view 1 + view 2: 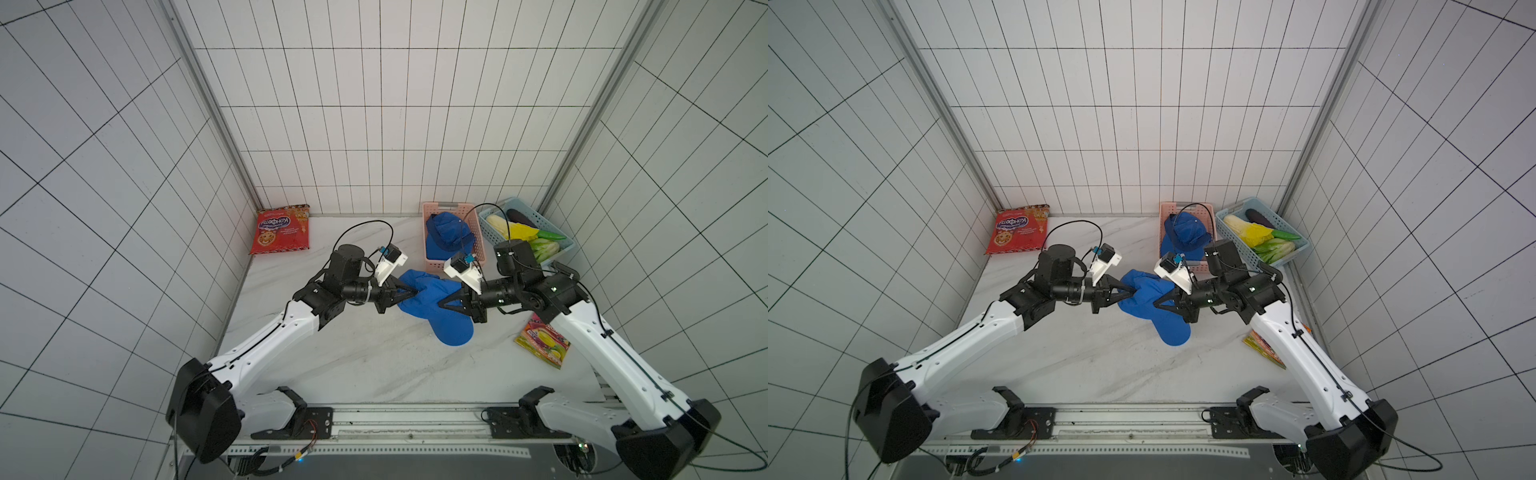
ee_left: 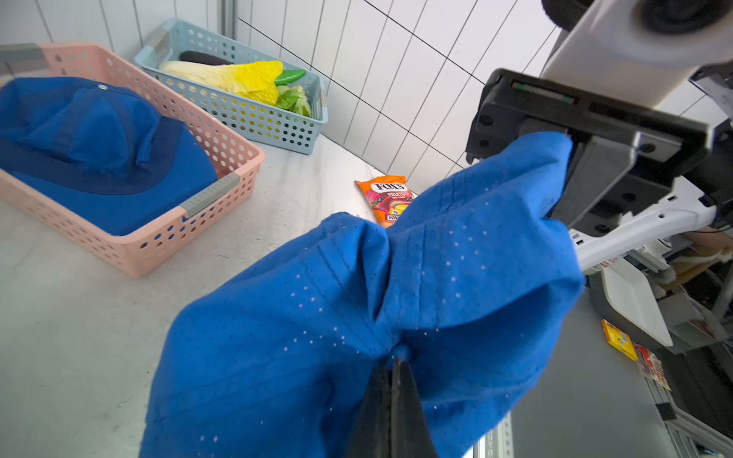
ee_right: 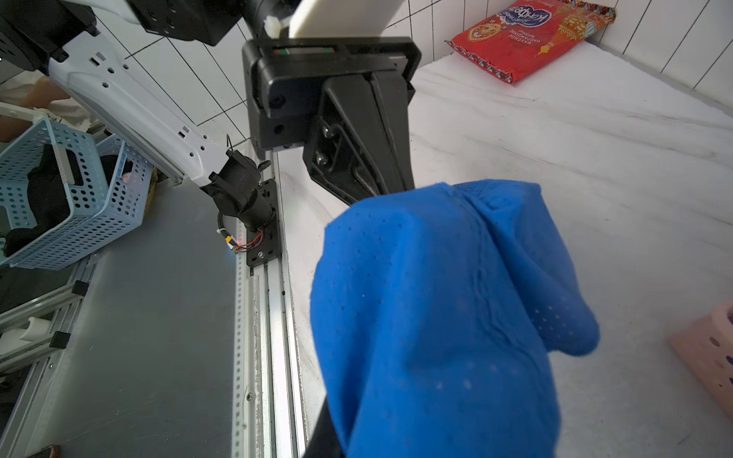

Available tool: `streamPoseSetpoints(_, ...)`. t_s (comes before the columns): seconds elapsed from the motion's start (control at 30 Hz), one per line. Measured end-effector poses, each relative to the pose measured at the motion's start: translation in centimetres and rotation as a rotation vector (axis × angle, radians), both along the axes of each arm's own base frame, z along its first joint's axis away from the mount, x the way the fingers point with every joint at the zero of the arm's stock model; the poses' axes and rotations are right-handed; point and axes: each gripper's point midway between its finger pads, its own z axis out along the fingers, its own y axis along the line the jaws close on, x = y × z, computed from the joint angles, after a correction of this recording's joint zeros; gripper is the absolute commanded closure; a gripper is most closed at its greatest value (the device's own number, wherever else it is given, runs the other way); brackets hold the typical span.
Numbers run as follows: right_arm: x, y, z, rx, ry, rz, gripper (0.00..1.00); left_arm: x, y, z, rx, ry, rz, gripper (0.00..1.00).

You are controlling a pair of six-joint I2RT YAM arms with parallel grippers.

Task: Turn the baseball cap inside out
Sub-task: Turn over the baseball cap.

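Observation:
A bright blue baseball cap (image 1: 432,305) (image 1: 1148,305) is held between my two grippers over the middle of the table, crumpled, with its brim (image 1: 455,332) drooping toward the front. My left gripper (image 1: 414,293) (image 1: 1136,294) is shut on a pinch of the cap's fabric at its left side; in the left wrist view the tips (image 2: 398,359) meet on a small fold of cap (image 2: 436,277). My right gripper (image 1: 441,304) (image 1: 1157,305) is shut on the cap's right side. In the right wrist view the cap (image 3: 436,317) drapes over the jaws, and only one black finger (image 3: 324,438) shows.
At the back right, a pink basket (image 1: 449,205) (image 2: 158,246) holds another blue cap (image 1: 446,232). Beside it a light blue basket (image 1: 567,245) (image 2: 258,119) holds vegetables. A red snack bag (image 1: 280,230) (image 3: 527,35) leans in the back left corner. A candy packet (image 1: 542,345) (image 2: 386,194) lies under the right arm.

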Motion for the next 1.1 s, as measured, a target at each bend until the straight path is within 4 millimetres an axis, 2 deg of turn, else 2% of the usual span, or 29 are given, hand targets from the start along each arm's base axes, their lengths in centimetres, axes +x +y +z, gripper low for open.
streamPoseSetpoints(0.3,1.3,0.3,0.0,0.047,-0.004,-0.036,1.0,0.5,3.3,2.8,-0.103,-0.115,0.237,1.0)
streamPoseSetpoints(0.5,2.7,0.2,0.3,0.162,0.091,-0.079,1.0,1.1,3.8,4.5,-0.205,-0.106,0.306,1.0)
streamPoseSetpoints(0.63,2.8,0.5,0.9,0.22,0.168,-0.085,0.79,1.5,4.1,5.2,-0.246,-0.08,0.33,1.0)
streamPoseSetpoints(0.7,2.9,0.6,1.1,0.244,0.214,-0.095,0.74,1.7,4.4,5.9,-0.264,-0.072,0.343,1.0)
streamPoseSetpoints(0.77,3.1,0.8,1.0,0.269,0.26,-0.107,0.76,1.8,4.4,7.2,-0.289,-0.072,0.34,1.0)
streamPoseSetpoints(0.9,3.2,1.1,1.0,0.311,0.335,-0.114,1.0,1.1,4.0,9.9,-0.338,-0.069,0.292,1.0)
streamPoseSetpoints(1.0,3.1,1.3,2.3,0.352,0.347,-0.098,1.0,1.1,4.0,10.5,-0.35,-0.065,0.292,1.0)
streamPoseSetpoints(1.03,3.2,1.4,2.5,0.359,0.353,-0.098,1.0,1.4,4.1,10.5,-0.35,-0.066,0.309,0.88)
streamPoseSetpoints(1.1,3.3,1.4,3.0,0.373,0.374,-0.108,1.0,2.1,4.5,10.4,-0.347,-0.077,0.353,0.42)
